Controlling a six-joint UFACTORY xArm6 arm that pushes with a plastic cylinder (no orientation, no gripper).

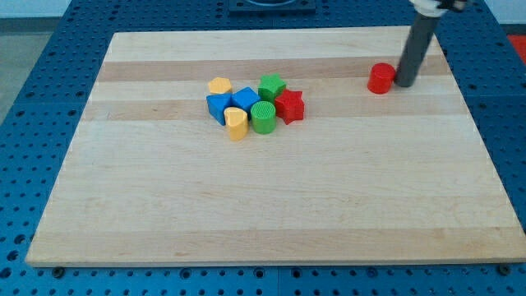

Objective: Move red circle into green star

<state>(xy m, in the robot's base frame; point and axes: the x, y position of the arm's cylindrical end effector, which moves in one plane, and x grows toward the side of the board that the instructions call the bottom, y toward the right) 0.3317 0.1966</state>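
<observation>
Rod tip (405, 84) down on the wooden board (271, 214), at the view's upper right, just beside the red circle (380, 79) on its right side, touching or nearly so; contact too close to call. No pincer on this arm, only the straight dark rod, so nothing released, clenched or grasped.

Red circle alone, well apart from the other blocks, off to their right and slightly higher in the view.

Cluster near the board's upper middle: green star (272, 86) at its top right, red star (289, 106) touching just below and right of it, green cylinder (263, 118) below, blue blocks (244, 100) and (219, 106) in the middle and left, yellow block (219, 85) at top left, another yellow block (237, 123) at the bottom. All packed together, sides touching or nearly touching.

Blue perforated table (49, 49) around the board on every side.
</observation>
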